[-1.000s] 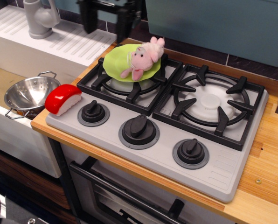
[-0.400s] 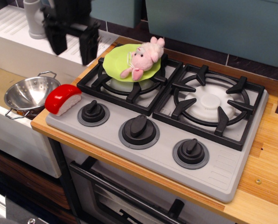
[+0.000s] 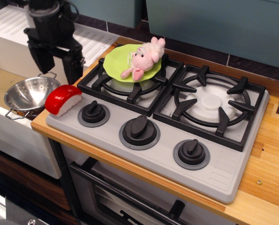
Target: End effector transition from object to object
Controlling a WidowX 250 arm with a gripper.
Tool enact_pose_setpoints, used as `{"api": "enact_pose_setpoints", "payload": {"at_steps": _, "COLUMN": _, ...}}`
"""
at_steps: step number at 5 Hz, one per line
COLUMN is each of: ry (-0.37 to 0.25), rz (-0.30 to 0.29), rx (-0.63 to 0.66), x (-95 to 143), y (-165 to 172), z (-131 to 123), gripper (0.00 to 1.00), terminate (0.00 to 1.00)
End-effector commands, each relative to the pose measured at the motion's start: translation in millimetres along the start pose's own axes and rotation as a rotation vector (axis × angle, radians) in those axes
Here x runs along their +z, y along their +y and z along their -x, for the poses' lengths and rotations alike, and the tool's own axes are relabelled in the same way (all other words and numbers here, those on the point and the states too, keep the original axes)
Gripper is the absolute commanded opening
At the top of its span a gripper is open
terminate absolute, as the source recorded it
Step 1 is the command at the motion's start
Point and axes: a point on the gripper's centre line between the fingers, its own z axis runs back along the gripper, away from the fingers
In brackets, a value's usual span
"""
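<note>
Gripper: the black gripper [image 3: 56,64] hangs at the upper left, jaws pointing down and spread apart, with nothing between them.
Red-and-white toy: a sushi-like piece [image 3: 62,99] lies on the near-left corner of the stove, just below the jaws and a little toward the front, apart from them.
Colander: a metal colander [image 3: 27,94] sits in the sink, below and to the left of the jaws, close to the left finger's tip.
Pink plush: a small stuffed animal [image 3: 144,58] rests on a green plate [image 3: 118,64] over the rear-left burner, well to the right of the jaws.
Stove: a grey toy hob [image 3: 223,168] with three black knobs is set in the wooden bench [image 3: 270,150], extending right of the jaws.
</note>
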Motion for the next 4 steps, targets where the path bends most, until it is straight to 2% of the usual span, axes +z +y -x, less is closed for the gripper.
{"api": "enact_pose_setpoints", "payload": {"at_steps": 1, "ry": -0.077, "rz": -0.013, "rx": 0.008, "x": -11.8, "y": 4.3, "z": 4.4, "gripper": 1.00, "terminate": 0.00}}
{"api": "enact_pose_setpoints", "payload": {"at_steps": 2, "ry": -0.081, "rz": -0.027, "rx": 0.017, "x": -23.0, "y": 2.4, "z": 2.6, "gripper": 1.00, "terminate": 0.00}}
{"api": "enact_pose_setpoints", "payload": {"at_steps": 3, "ry": -0.083, "rz": -0.007, "rx": 0.013, "x": -37.7, "y": 6.3, "z": -1.9, "gripper": 1.00, "terminate": 0.00}}
{"api": "enact_pose_setpoints", "payload": {"at_steps": 4, "ry": -0.065, "rz": 0.001, "rx": 0.021, "x": -40.1, "y": 2.9, "z": -5.0, "gripper": 1.00, "terminate": 1.00}}
